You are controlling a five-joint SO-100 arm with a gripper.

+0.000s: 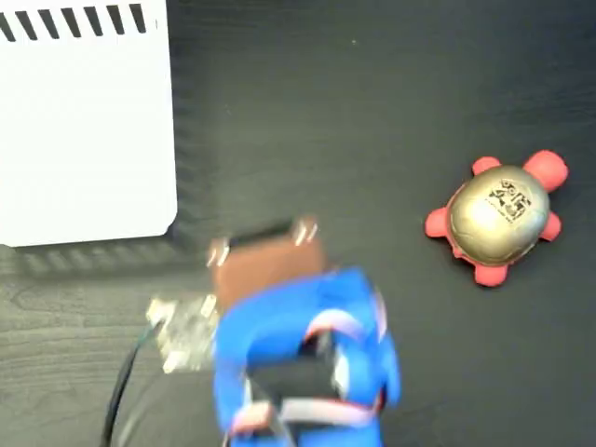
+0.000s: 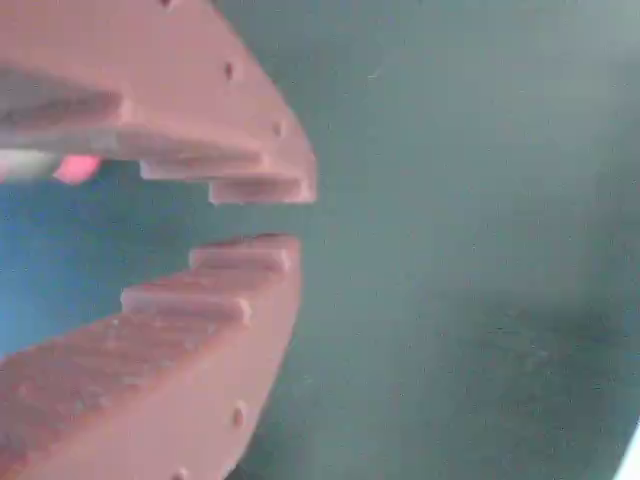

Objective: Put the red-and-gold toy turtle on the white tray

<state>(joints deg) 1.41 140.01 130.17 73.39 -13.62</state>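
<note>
A dark, nearly black table (image 1: 372, 112) with a faint wood grain fills the fixed view. In the wrist view its surface (image 2: 480, 200) looks dull grey-green and blurred. Light is even, with soft shadows.

Plain dark woodgrain tabletop (image 1: 372, 93); setting otherwise unidentifiable.

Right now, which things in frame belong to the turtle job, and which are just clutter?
Job:
- red-and-gold toy turtle, on the dark table, right side of the fixed view
- white tray, top left, nothing on it
- claw, slightly open, holding nothing

Lying about:
- black cable beside the arm
- dark table
</note>
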